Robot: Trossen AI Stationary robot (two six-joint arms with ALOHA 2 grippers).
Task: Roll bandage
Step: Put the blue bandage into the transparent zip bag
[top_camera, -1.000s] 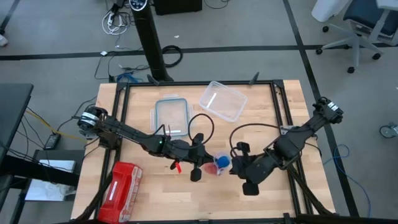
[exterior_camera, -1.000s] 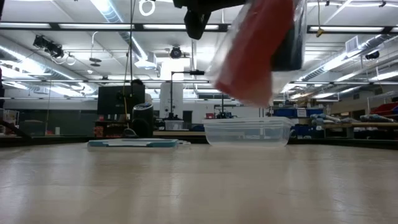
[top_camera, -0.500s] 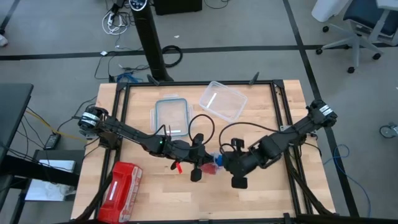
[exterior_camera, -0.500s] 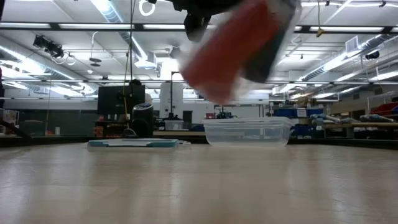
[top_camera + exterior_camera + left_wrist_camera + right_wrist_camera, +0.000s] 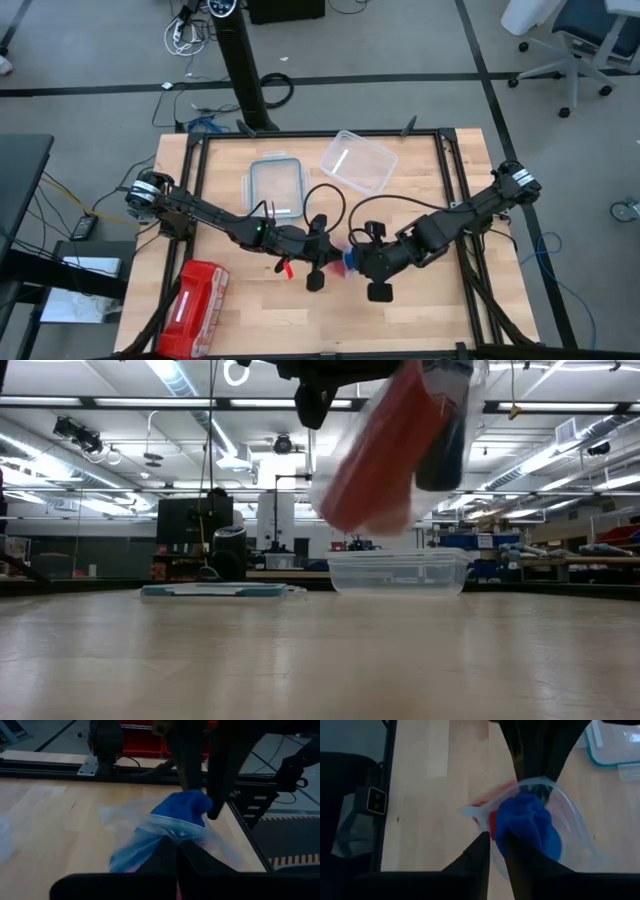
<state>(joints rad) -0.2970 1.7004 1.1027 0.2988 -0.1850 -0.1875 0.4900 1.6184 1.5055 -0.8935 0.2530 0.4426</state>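
Bandage [image 5: 527,822] sits in clear bag [image 5: 150,827], mid-table toward front edge. Left gripper [image 5: 176,851] clamped on bag rim. Right gripper [image 5: 492,840] pinching bandage edge, fingers nearly closed. Draw bandage out slowly, bag held taut.

The bandage [image 5: 349,261] sits in a bag [image 5: 150,827] above the bench [image 5: 420,310] middle, between the 2 tools. Behind lie a lid [image 5: 275,185] and, right of it, a tub [image 5: 358,161]. A pouch [image 5: 195,293] lies front-left.

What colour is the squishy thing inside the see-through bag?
Bright blue: the bandage, clearest in the right wrist view.
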